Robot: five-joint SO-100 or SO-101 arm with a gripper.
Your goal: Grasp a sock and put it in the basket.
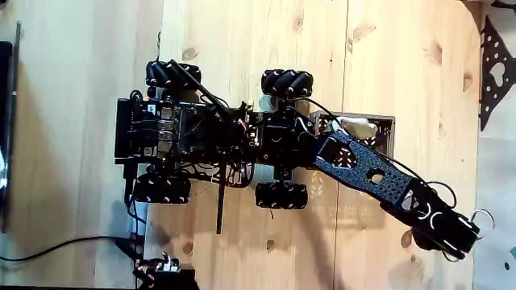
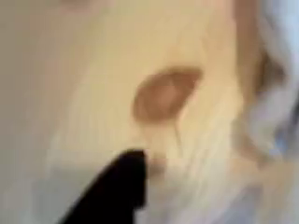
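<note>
A white sock (image 1: 356, 125) lies in the basket (image 1: 387, 133) beside the wheeled robot chassis (image 1: 210, 133). The arm reaches past it over the wooden desk (image 1: 242, 40); whether its end effector (image 1: 451, 238) is open cannot be told. Swinging back low could snag the basket rim.

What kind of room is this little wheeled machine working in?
Probably a hobby workshop or home floor: pale knotty wood boards, loose cables, and a small wheeled robot with its arm stretched out beside a small basket.
</note>
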